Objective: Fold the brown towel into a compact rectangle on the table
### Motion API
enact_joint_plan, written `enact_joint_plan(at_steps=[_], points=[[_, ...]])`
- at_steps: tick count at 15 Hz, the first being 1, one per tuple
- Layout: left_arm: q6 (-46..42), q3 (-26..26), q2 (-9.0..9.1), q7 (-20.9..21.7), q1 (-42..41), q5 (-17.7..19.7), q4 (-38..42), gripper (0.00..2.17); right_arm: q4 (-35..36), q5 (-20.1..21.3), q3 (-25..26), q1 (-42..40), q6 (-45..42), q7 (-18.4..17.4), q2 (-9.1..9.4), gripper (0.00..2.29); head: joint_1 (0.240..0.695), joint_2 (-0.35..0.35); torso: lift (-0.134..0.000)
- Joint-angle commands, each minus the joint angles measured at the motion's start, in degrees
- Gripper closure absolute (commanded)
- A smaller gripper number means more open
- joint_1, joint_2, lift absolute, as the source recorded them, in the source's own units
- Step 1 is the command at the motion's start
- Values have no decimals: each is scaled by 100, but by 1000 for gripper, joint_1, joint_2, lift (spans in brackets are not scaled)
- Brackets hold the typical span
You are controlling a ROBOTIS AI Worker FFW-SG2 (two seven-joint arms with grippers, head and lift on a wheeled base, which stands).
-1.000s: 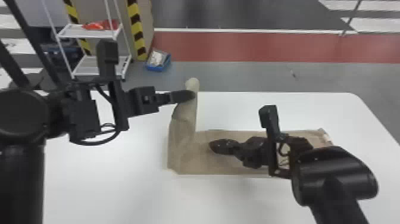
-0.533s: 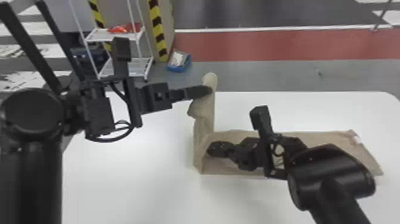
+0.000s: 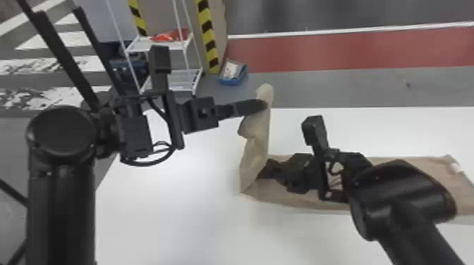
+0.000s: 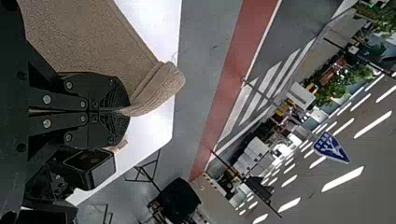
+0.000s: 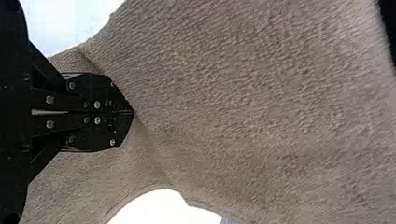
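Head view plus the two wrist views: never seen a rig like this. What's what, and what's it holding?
It's a robot with two black arms, each ending in a pincer. The head view looks forward and down from its head; each wrist view comes from a camera on one arm, turned on its side. On the white table lies a long brown towel, its left end lifted. The left pincer is closed on that end, holding it above the table. The right pincer is also closed, its tip against the towel near the foot of the lifted part; I can't tell whether it pinches any cloth.
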State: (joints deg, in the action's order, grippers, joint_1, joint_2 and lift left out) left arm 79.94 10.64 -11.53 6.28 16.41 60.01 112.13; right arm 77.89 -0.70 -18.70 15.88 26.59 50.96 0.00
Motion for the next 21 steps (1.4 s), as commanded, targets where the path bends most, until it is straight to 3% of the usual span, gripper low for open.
enact_joint_plan(at_steps=[1,3,7,9,10,11,12,13,15,16,18,21], points=[[0,35,-51,5,-6,2,2,1740,-116,-212,-72,81,-377,177,5,1301,695,192,-124],[-17,53,-68,5,3,-7,-7,1740,-107,-282,51,20,-395,379,5,1301,695,207,-124],[-17,26,-77,-4,3,-16,-16,1740,499,-203,491,-525,-360,353,-18,1298,695,206,-124],[-17,-18,-51,-30,-50,-42,11,1740,1088,-97,1018,-956,-342,318,-316,1285,695,196,-124],[-17,-35,-24,-30,-94,-69,19,1740,1334,-97,1308,-1140,-360,291,-457,1251,695,164,-124],[-35,-97,20,-39,-156,-148,46,1740,1510,-106,1703,-1307,-360,265,-580,809,695,136,-124],[-105,-246,99,-92,-252,-438,204,1740,1633,-115,2108,-1421,-360,265,-642,221,695,102,-124],[-123,-405,213,-162,-323,-772,362,1740,1765,-115,2442,-1518,-360,265,-686,-2,695,71,-124],[-211,-624,442,-233,-481,-912,371,1740,1976,-115,3250,-1782,-430,265,-756,6,695,-2,-124],[-422,-800,459,-268,-560,-992,371,1740,1994,-176,3620,-1861,-588,265,-756,26,695,-81,-124],[-844,-1248,503,-444,-648,-1203,362,1740,1976,-563,4498,-1966,-729,265,-782,60,695,-157,-124],[-1476,-1793,661,-567,-648,-1378,98,1740,1923,-967,4947,-2177,-852,282,-914,83,695,-312,-124]])
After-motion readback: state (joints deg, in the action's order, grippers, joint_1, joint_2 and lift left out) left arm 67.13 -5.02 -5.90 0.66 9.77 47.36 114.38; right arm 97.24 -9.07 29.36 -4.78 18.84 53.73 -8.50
